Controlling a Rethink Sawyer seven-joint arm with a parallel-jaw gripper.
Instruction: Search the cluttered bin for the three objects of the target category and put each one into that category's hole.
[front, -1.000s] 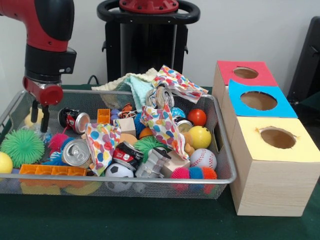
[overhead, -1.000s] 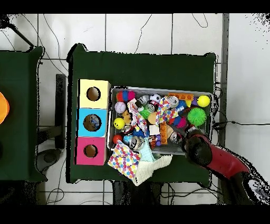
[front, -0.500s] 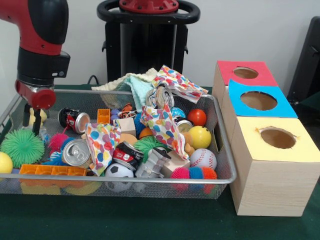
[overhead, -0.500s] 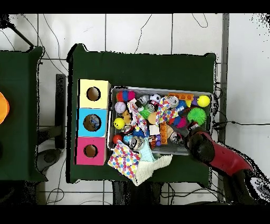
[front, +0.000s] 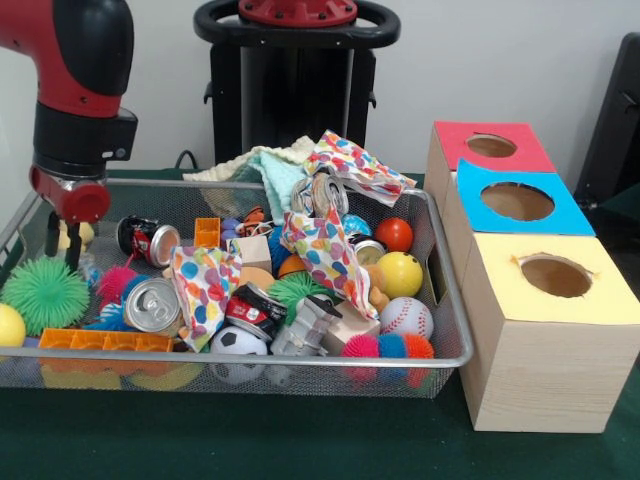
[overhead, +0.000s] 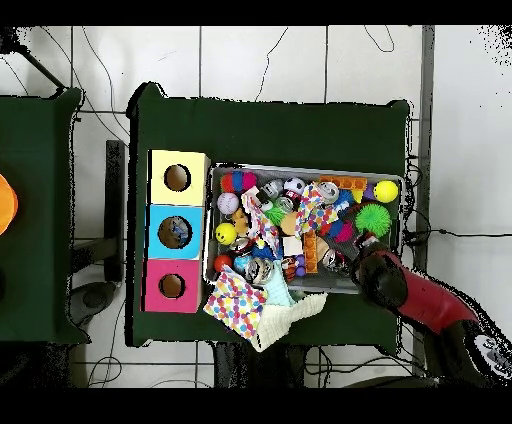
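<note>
The gripper (front: 62, 247) has been shifted slightly at the bin's (front: 440, 330) left end, near the green spiky ball (front: 44, 294). The fingers are parted fully, empty. Nothing has been delivered to the holes (front: 555, 275).

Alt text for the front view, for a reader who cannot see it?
A red and black arm lowers its gripper into the left end of a wire mesh bin crowded with balls, cans, blocks and patterned cloths. Right of it stand three wooden boxes with holed red, blue and yellow tops.
</note>
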